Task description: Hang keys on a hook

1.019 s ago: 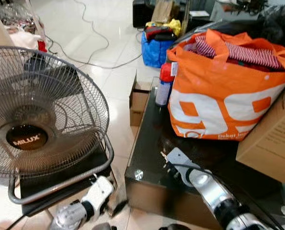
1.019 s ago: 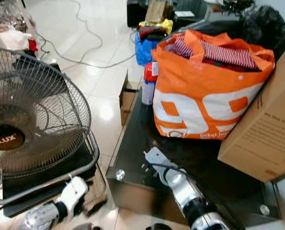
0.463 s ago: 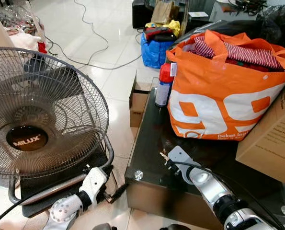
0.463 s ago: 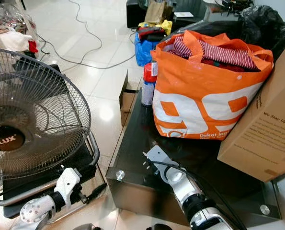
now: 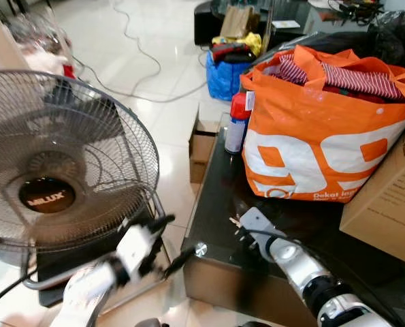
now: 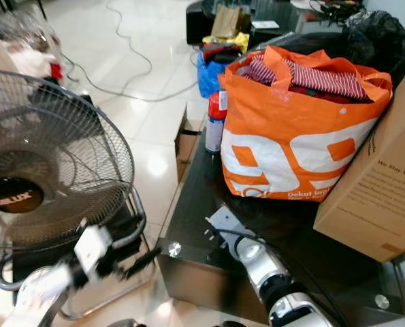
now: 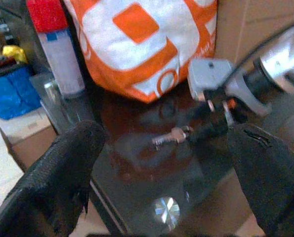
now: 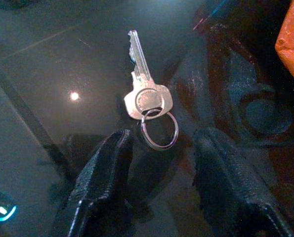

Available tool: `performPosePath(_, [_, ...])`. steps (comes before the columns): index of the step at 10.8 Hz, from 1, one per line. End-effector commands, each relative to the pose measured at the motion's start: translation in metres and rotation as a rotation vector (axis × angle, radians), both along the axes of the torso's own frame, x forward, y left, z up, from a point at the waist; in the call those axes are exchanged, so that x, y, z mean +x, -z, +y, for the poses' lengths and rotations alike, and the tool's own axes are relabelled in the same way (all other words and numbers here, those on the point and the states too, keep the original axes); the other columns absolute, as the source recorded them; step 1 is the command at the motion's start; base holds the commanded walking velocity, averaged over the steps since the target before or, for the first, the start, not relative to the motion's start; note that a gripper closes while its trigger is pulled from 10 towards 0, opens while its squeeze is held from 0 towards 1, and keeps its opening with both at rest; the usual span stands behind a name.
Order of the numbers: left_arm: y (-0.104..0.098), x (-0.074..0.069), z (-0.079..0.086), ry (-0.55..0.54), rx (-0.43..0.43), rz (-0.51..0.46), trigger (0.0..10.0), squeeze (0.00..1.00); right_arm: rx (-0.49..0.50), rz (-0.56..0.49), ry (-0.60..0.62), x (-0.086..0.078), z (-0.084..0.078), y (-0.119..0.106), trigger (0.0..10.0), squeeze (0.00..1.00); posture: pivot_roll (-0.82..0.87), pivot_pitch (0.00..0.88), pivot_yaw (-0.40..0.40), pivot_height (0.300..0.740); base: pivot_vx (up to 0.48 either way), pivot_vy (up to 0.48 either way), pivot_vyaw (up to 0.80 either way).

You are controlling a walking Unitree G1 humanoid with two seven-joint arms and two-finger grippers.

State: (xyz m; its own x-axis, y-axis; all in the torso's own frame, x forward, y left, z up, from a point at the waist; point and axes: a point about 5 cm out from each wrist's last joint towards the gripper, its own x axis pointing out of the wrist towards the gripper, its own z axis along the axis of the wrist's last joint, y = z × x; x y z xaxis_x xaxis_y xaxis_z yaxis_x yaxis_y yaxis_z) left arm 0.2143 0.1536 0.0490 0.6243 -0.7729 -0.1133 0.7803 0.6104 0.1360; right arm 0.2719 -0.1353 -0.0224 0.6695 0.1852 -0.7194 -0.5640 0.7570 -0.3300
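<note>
Best to lower the right pincer [image 8: 159,173], fingers apart, straight onto the split ring [image 8: 159,129] rather than the flat blade, then close and lift slowly. Silver key [image 8: 143,81] lying flat on the dark glossy glass worktop [image 5: 212,204], thin and slippery, just ahead of the textured black pads. Left pincer [image 7: 156,168] also spread wide, hovering off the worktop's edge. No hook to be seen.
</note>
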Motion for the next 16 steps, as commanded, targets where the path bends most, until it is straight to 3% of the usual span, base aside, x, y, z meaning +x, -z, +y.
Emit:
performPosePath(1, [-0.007,0.008,-0.007,0.026,0.0,-0.014,10.0,0.63,0.0,0.005,0.02,0.001,-0.002,0.001,10.0,0.0,-0.05,0.0,0.013,0.74,0.0,0.0,0.0])
performPosePath(2, [-0.01,0.012,-0.008,0.032,-0.004,-0.019,10.0,0.63,0.001,0.005,0.024,0.001,-0.002,0.001,10.0,0.0,-0.05,0.0,0.02,0.74,0.0,0.0,0.0])
performPosePath(3, [-0.032,0.021,-0.013,0.038,0.009,-0.016,10.0,0.63,0.003,0.005,0.028,0.001,-0.002,0.001,10.0,0.0,-0.05,0.0,0.02,0.74,0.0,0.0,0.0])
performPosePath(5, [-0.081,0.064,-0.03,0.058,0.094,0.002,10.0,0.63,0.001,0.013,0.028,-0.001,-0.002,0.004,10.0,0.0,-0.05,0.0,0.015,0.74,0.0,0.0,0.0])
performPosePath(6, [-0.091,0.06,-0.04,0.101,0.119,0.014,10.0,0.63,0.0,0.018,0.026,-0.002,-0.002,0.004,10.0,0.0,-0.05,0.0,0.006,0.74,0.0,0.0,0.0])
performPosePath(8, [-0.093,0.042,-0.044,0.125,0.211,0.097,10.0,0.62,0.003,0.03,0.019,-0.003,-0.001,0.006,10.0,0.0,-0.05,0.0,0.0,0.74,0.0,0.0,0.0])
performPosePath(9, [-0.083,0.031,-0.037,0.106,0.285,0.216,10.0,0.62,0.011,0.032,0.008,-0.004,0.002,0.007,10.0,0.0,-0.05,0.0,-0.002,0.74,0.0,0.0,0.0])
performPosePath(11, [-0.078,0.022,-0.031,0.058,0.325,0.295,10.0,0.62,0.043,0.014,-0.017,-0.002,0.011,0.005,10.0,0.0,-0.05,0.0,-0.006,0.74,0.0,0.0,0.0])
performPosePath(13, [-0.075,0.017,-0.025,0.01,0.384,0.369,10.0,0.62,0.051,-0.001,-0.044,-0.002,0.017,0.005,10.0,0.0,-0.04,0.0,-0.01,0.74,0.0,0.0,0.0])
performPosePath(16, [-0.08,0.018,-0.022,-0.006,0.383,0.363,10.0,0.62,0.065,-0.039,0.008,0.001,0.021,0.004,10.0,0.0,-0.02,0.025,-0.017,0.74,0.0,0.0,0.0])
